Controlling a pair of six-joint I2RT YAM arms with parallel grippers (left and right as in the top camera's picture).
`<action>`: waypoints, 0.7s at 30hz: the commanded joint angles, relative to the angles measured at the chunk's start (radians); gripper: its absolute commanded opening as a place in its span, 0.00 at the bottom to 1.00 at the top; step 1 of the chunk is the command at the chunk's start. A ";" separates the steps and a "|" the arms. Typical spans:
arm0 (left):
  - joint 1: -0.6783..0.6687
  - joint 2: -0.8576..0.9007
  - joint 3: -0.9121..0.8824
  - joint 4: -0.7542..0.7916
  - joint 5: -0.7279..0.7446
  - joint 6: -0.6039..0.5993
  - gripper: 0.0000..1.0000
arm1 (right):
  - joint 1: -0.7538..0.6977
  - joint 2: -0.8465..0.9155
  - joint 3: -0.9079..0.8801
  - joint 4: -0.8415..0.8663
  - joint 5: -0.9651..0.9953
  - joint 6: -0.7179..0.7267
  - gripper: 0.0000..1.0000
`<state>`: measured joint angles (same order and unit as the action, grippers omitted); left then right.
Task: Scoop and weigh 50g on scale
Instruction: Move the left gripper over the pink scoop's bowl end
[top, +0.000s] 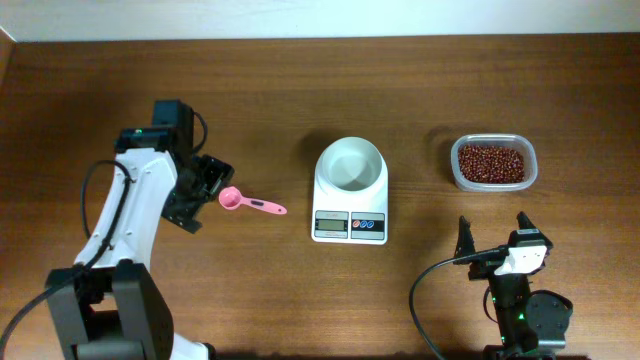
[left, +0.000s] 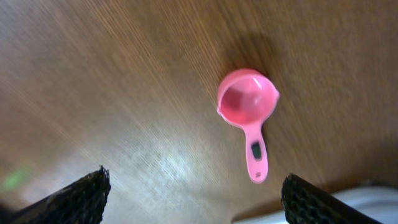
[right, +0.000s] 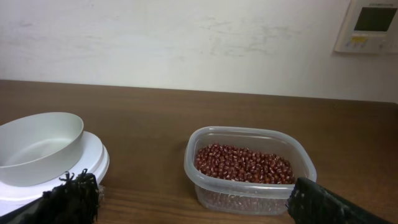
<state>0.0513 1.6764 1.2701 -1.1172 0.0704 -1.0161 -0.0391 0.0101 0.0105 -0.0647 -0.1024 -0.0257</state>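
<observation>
The scale (top: 350, 205) sat near the middle of the tabletop (top: 300, 90), its bowl (top: 350, 163) on top and looking empty. The display faced the near edge, its reading too small to make out. In the right wrist view only part of the scale (right: 93, 163) and bowl (right: 40, 146) showed, cut off at the left, with the display hidden.

The beans (top: 491, 161) lay in a clear tub (top: 493, 184) toward the right edge, well apart from the scale. From the right wrist the beans (right: 242, 165) filled the tub (right: 249, 193) only partway.

A pink scoop (top: 240, 201) lay flat between the scale and the left edge, cup toward that edge. It looked empty (left: 247, 102).

The left gripper (top: 212, 195) hung just beside the scoop's cup, starting to close, jaws still spread and grasping nothing. Its wrist view caught only the two fingertips (left: 81, 196) at the bottom, blurred. A white sliver in that view's lower right corner was too cut off to name.

The right gripper (top: 494, 232) stood toward the near edge, on the near side of the tub, also spread wide with nothing in it; only its fingertips (right: 68, 199) showed
</observation>
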 joint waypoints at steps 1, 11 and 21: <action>0.004 0.007 -0.100 0.102 -0.007 -0.072 0.91 | 0.005 -0.006 -0.005 -0.007 0.002 0.005 0.99; 0.003 0.007 -0.192 0.310 -0.007 -0.072 0.67 | 0.005 -0.006 -0.005 -0.007 0.002 0.005 0.99; -0.042 0.082 -0.192 0.324 -0.008 -0.098 0.59 | 0.005 -0.006 -0.005 -0.007 0.002 0.005 0.99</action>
<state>0.0166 1.7061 1.0882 -0.7948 0.0704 -1.0859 -0.0391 0.0101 0.0105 -0.0650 -0.1024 -0.0261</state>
